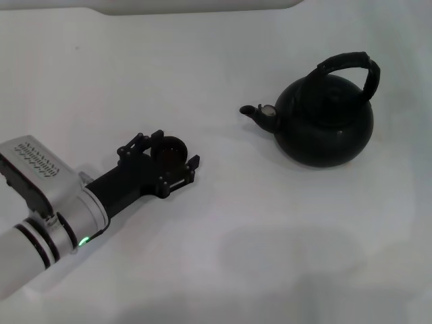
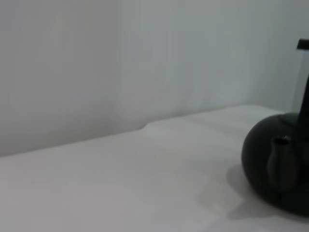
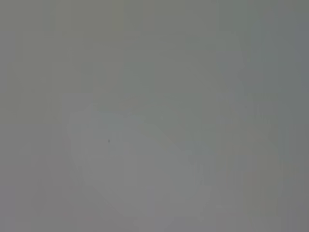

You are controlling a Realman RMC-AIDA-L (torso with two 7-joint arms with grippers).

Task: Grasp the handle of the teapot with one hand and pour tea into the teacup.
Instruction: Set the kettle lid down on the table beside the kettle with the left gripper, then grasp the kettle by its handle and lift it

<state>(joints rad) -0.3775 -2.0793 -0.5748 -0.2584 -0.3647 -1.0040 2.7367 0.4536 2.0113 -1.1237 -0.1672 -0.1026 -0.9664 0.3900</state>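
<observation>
One teapot point(image 1: 325, 121), handle point(image 1: 351, 67) arched, upper right on white table point(image 1: 270, 256); nothing between. Left gripper point(image 1: 174, 156), centre-left, fingers spread around teacup point(image 1: 171, 150); contact indiscernible.

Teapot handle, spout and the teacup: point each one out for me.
handle point(image 1: 351, 62): head view, top of the black arch.
spout point(image 1: 255, 113): head view, short neck toward the teacup.
teacup point(image 1: 170, 151): head view, dark bowl between the left claw's fingers.
</observation>
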